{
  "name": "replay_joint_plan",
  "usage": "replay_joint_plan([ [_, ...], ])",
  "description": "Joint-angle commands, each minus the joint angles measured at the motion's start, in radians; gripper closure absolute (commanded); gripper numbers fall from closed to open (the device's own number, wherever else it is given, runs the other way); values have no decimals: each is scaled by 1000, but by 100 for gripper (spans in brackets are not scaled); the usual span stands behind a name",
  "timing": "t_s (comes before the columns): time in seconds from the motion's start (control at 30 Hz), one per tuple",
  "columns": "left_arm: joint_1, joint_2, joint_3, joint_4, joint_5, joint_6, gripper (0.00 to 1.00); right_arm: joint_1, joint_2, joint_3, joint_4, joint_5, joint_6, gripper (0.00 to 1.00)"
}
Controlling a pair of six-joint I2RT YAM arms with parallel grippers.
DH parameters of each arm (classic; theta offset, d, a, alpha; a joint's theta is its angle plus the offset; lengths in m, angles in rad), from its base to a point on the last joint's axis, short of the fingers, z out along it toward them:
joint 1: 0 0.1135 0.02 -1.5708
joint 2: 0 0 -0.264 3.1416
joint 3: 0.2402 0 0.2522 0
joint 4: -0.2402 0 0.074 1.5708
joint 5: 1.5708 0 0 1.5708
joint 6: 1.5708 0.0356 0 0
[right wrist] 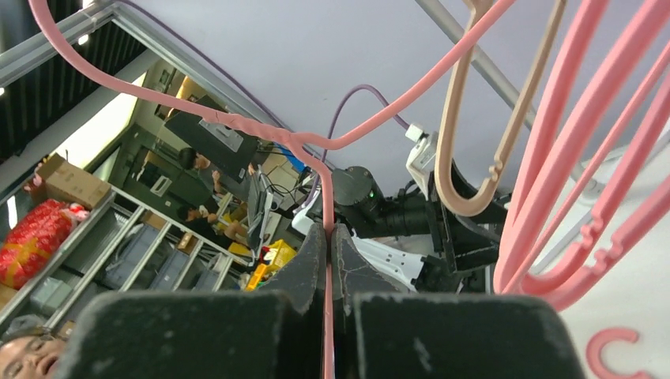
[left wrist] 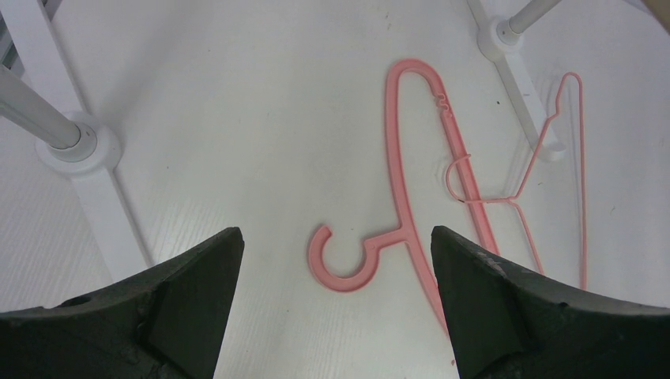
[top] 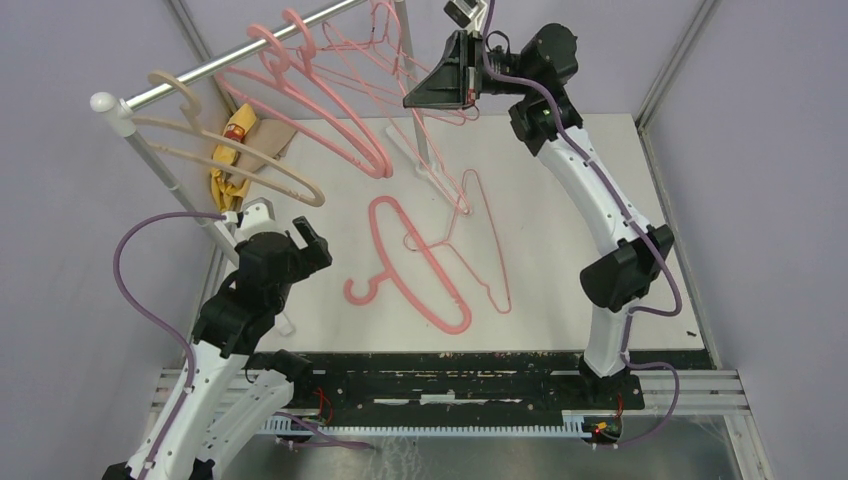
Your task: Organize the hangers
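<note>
Right end effector (right wrist: 328,234) pinches a wire hanger (right wrist: 237,120); left end effector (left wrist: 336,237) gapes over leftward-hooked plastic hanger (left wrist: 393,158).

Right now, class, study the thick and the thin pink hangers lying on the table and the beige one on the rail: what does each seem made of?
The thick pink hanger looks like moulded plastic: flat-faced, matte, notched. The thin pink hanger is probably coated wire: slender, bent at sharp angles. The beige hanger could be plastic or painted wood: smooth, rounded, with a dull sheen.
</note>
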Motion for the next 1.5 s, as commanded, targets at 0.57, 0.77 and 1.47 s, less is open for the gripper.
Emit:
replay_joint_plan([
  [0.57, 1, -12, 77, -28, -37, -12, 6, 20, 399, 566, -179, 130, -204, 97],
  [0.77, 2, 10, 69, 51, 115, 51, 11, 25, 420, 560, -206, 134, -232, 97],
  [1.47, -75, 136, 140, 172, 185, 101, 19, 24, 425, 532, -284, 157, -312, 97],
])
